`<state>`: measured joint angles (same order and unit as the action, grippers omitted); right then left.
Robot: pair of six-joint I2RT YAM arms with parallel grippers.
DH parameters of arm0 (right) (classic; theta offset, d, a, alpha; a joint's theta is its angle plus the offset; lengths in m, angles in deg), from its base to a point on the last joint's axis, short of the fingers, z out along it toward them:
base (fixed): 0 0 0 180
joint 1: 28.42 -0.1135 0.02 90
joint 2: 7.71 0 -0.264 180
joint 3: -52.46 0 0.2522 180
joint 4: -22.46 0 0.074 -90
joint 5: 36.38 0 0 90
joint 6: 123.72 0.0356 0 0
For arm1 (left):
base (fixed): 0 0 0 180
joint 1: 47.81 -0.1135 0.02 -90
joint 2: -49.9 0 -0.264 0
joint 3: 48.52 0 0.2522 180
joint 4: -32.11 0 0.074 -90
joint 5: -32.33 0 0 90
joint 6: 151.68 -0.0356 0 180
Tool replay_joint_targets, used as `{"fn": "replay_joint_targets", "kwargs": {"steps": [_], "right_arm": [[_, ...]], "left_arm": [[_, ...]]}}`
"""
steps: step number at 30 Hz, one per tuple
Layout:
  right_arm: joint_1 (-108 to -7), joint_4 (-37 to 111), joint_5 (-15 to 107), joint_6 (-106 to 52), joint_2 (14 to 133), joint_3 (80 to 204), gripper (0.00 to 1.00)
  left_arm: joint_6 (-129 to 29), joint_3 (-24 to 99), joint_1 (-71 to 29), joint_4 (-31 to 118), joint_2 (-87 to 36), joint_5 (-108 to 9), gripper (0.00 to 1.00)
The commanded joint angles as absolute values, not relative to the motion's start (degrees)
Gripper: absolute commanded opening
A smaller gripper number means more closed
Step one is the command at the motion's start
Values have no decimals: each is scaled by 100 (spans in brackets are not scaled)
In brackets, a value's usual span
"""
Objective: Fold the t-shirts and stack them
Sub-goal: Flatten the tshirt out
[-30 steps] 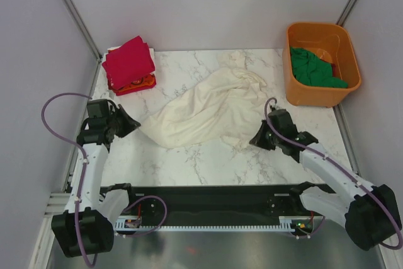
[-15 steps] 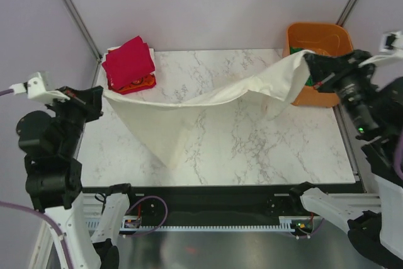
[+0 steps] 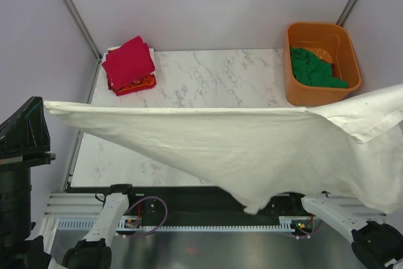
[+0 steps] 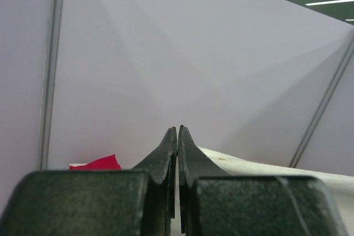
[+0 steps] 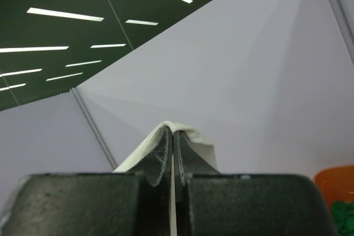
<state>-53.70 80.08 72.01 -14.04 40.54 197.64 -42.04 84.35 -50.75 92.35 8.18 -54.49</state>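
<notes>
The large cream-white t-shirt hangs stretched wide in the air across the near half of the top view, its lower edge sagging over the arm bases. My left gripper is shut on its left corner, raised high and close to the camera. My right gripper is shut on the other end, cloth draped over its tips; in the top view it is hidden past the right edge. A folded crimson red t-shirt lies on an orange-red one at the far left. A dark green t-shirt sits in the tub.
The rigid orange plastic tub stands at the far right corner of the marble table. Grey walls with metal corner posts enclose the space. The tub's rim shows low right in the right wrist view.
Both arms rose and spread apart, lifting the cream-white t-shirt off the table. It went from a crumpled heap to a taut sheet held up toward the camera.
</notes>
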Motion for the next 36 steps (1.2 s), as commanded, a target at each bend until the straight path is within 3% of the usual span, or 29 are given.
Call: {"fn": "replay_joint_targets", "kwargs": {"steps": [1,5,13,19,20,21,23,24,25,26,28,31,36], "right_arm": [[-5513,7991,7550,-1614,4827,19866,0],[-5619,7780,7655,-1606,5495,19780,0],[-5506,7016,8043,-1781,6918,18244,0],[-4636,6058,6760,-1122,8832,17677,0],[-4609,6057,6698,-1114,9602,17896,5],[-4565,6048,6671,-1157,10018,18464,16],[-4547,6100,6575,-1236,11471,19335,47],[-4530,6214,6374,-1219,12003,19905,91],[-4443,6589,6259,-1114,12531,21321,98],[-4416,6785,6189,-1044,13345,22014,98],[-4407,6700,6318,-1174,13486,22408,98],[-4407,5343,6565,-1324,12206,20005,98],[-4380,5687,6689,-1290,11254,18807,98]], "left_arm": [[-4726,8704,-4853,9518,255,-6162,2],[-4893,8943,-4474,9720,-397,-6601,2],[-4824,7064,-4456,9362,-1487,-6979,2],[-4630,5657,-4693,8894,-3199,-7076,2],[-4630,5621,-4737,8894,-3524,-7076,2],[-4630,5707,-4772,8668,-4371,-7076,2],[-4394,6180,-5132,8189,-5376,-6964,2],[-4297,6940,-5402,8391,-5842,-6675,29],[-4122,7435,-5527,8680,-6735,-6211,58],[-3998,8284,-5598,9475,-7022,-6250,96],[-3927,8407,-5643,9598,-6957,-6390,100],[-3979,7696,-5634,9062,-6263,-6452,100],[-4304,7090,-5546,8982,-4874,-6593,97]]}}
